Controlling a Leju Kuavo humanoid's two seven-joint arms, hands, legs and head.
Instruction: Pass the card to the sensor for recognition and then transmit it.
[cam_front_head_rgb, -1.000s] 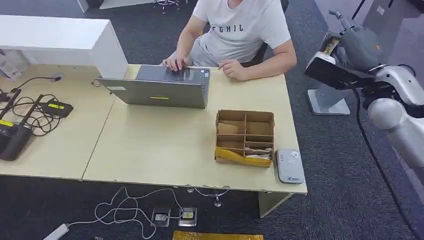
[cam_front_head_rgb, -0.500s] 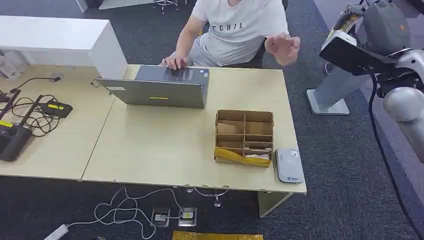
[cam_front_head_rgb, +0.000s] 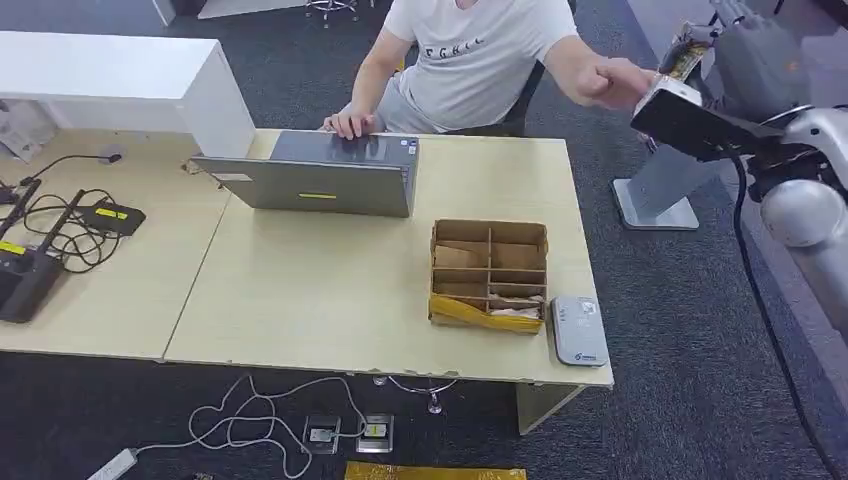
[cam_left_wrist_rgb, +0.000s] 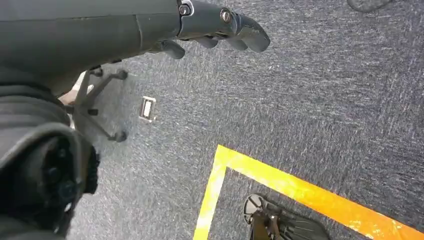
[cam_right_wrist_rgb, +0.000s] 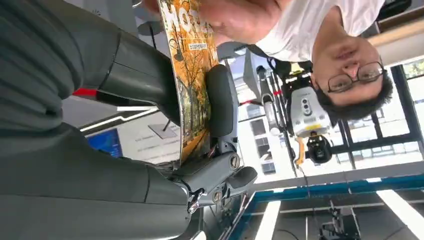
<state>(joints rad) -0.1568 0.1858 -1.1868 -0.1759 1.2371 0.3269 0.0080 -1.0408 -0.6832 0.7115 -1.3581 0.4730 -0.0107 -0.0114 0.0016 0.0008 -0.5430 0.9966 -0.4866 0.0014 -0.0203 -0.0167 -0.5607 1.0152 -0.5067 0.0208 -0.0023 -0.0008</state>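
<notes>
My right hand is raised at the far right, beyond the table's edge, and grips a card printed with orange autumn trees. In the right wrist view the card stands pinched between my thumb and the other fingers. A person's hand reaches over and touches the card's far end. The grey card sensor lies flat on the table's front right corner, well below the card. My left hand hangs over the carpet, its fingers loosely apart and holding nothing.
A cardboard divider box stands beside the sensor. A laptop sits open in front of the seated person. Cables and black devices lie at the table's left. A white stand base is on the floor at right.
My right hand has lifted the card higher. The person's hand left the table, rose, and now reaches the card.
</notes>
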